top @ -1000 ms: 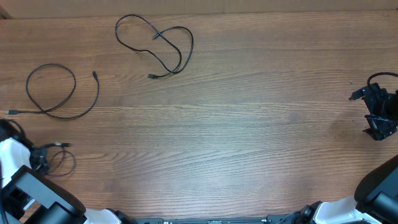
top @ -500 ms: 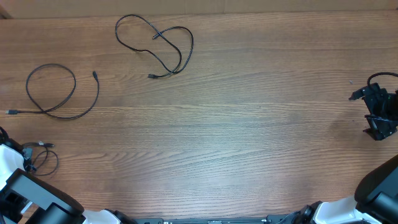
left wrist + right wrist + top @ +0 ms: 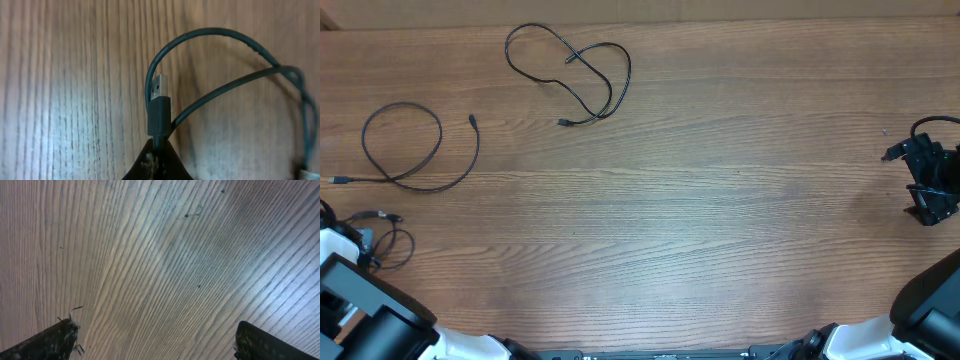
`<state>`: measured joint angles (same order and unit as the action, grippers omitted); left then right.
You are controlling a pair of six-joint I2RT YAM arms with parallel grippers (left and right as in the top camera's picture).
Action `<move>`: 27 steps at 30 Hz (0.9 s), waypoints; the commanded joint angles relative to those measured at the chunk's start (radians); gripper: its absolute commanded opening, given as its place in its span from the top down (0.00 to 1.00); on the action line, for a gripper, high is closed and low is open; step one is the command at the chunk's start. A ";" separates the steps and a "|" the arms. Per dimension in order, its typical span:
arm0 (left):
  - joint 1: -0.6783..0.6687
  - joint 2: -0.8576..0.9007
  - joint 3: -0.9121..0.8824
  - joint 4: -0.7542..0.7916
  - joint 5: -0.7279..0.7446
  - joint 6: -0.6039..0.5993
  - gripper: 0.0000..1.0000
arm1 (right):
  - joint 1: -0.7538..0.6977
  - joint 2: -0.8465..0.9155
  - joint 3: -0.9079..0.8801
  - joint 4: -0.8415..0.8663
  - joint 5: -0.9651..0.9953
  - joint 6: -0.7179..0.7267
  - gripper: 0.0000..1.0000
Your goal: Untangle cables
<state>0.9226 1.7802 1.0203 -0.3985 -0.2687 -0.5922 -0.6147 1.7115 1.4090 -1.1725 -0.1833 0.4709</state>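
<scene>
Three thin black cables lie apart on the wooden table. One cable forms a crossed loop at the back. A second cable curls in a ring at the left. The third cable is a small loop at the near left edge, and my left gripper is shut on it. In the left wrist view the closed fingertips pinch this cable just behind its USB plug. My right gripper hovers at the far right, open over bare wood.
The table's back edge runs along the top of the overhead view. The dark elbow of the left arm fills the near left corner, and the right arm's elbow the near right corner.
My left gripper has drawn the small cable leftward towards the table's left edge, its plug end moving left and slightly back. The other two cables and the right arm are unchanged.
</scene>
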 commanded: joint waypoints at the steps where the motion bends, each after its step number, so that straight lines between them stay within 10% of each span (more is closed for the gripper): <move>1: -0.004 0.018 -0.004 -0.016 0.002 0.010 0.73 | -0.002 -0.006 0.024 0.002 0.000 0.004 0.00; 3: 0.001 0.014 0.005 -0.020 -0.003 0.011 0.07 | -0.002 -0.006 0.024 0.002 0.000 0.004 0.00; 4: 0.001 0.012 0.016 -0.034 -0.003 0.013 0.00 | -0.002 -0.006 0.024 0.002 0.000 0.004 0.00; 17: -0.059 -0.151 0.398 -0.425 0.331 0.016 0.00 | -0.002 -0.006 0.024 0.002 0.000 0.004 0.00; 27: -0.504 -0.410 0.395 -0.412 0.264 0.040 0.00 | -0.002 -0.006 0.024 0.002 0.000 0.004 0.00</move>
<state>0.5194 1.4311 1.4075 -0.8082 0.0509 -0.5762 -0.6147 1.7115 1.4090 -1.1728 -0.1829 0.4713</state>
